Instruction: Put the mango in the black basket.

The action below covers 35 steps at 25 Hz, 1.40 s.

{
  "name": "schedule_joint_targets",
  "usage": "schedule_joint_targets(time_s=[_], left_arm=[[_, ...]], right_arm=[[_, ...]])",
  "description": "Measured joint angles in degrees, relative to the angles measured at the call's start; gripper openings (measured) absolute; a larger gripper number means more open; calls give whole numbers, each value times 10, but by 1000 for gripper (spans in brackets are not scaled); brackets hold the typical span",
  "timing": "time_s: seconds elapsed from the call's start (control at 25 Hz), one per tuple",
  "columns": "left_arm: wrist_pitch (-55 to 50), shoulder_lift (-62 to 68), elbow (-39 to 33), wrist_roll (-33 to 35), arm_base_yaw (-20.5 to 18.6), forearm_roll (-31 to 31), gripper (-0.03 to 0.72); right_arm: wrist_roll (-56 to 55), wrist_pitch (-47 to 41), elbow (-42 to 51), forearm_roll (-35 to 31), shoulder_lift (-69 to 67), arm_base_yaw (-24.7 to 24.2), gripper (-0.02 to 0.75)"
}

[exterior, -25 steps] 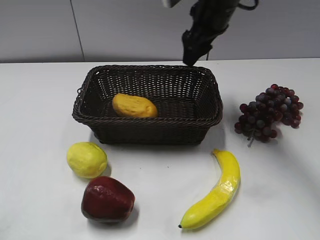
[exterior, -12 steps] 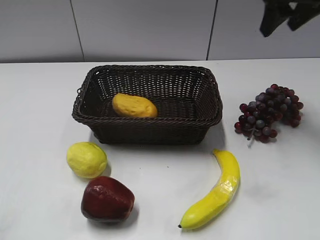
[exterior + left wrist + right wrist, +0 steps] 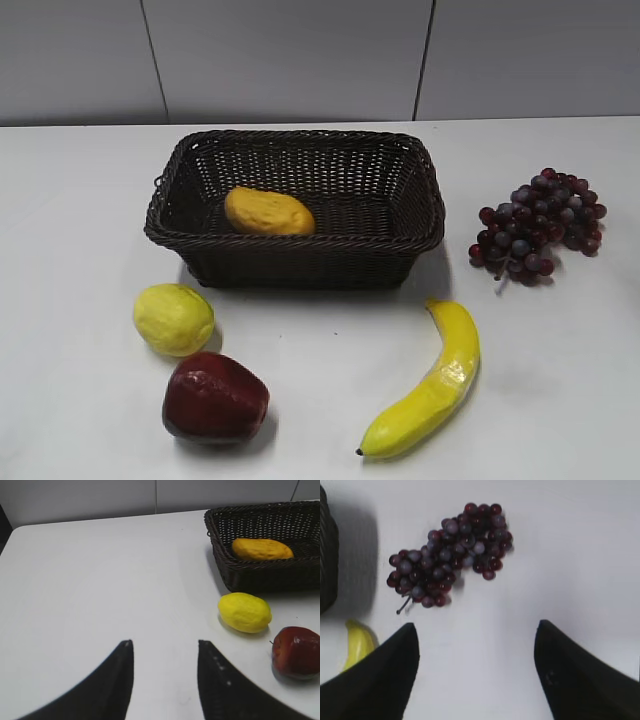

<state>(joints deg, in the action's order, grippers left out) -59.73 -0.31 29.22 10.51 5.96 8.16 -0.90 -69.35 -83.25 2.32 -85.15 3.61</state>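
Note:
The orange-yellow mango (image 3: pixel 268 212) lies inside the black basket (image 3: pixel 410 240), towards its left side. Both also show in the left wrist view, the mango (image 3: pixel 261 549) in the basket (image 3: pixel 220 545) at the upper right. No arm shows in the exterior view. My left gripper (image 3: pixel 163 642) is open and empty over bare table, well left of the basket. My right gripper (image 3: pixel 476 624) is open and empty above the table, near the grapes (image 3: pixel 451 552).
A lemon (image 3: pixel 173 319) and a dark red apple (image 3: pixel 215 398) lie in front of the basket at the left. A banana (image 3: pixel 432 382) lies at the front right. Purple grapes (image 3: pixel 540 225) lie right of the basket. A grey wall stands behind the table.
The right arm, above the basket's back rim a second ago, moved up and to the right and has left the exterior view. The mango and the other fruit have not moved.

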Motion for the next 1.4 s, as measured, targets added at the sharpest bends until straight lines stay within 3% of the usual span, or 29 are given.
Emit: schedule_joint_targets(time_s=[0.16, 0.84, 1.4], left_arm=[[0, 0, 0, 0, 0, 0, 328], [0, 0, 0, 0, 0, 0, 327], [0, 0, 0, 0, 0, 0, 309]], right_arm=[[-12, -1, 108, 7, 105, 0, 642], [-38, 7, 475, 10, 531, 0, 624], [-37, 40, 525, 9, 751, 0, 596]])
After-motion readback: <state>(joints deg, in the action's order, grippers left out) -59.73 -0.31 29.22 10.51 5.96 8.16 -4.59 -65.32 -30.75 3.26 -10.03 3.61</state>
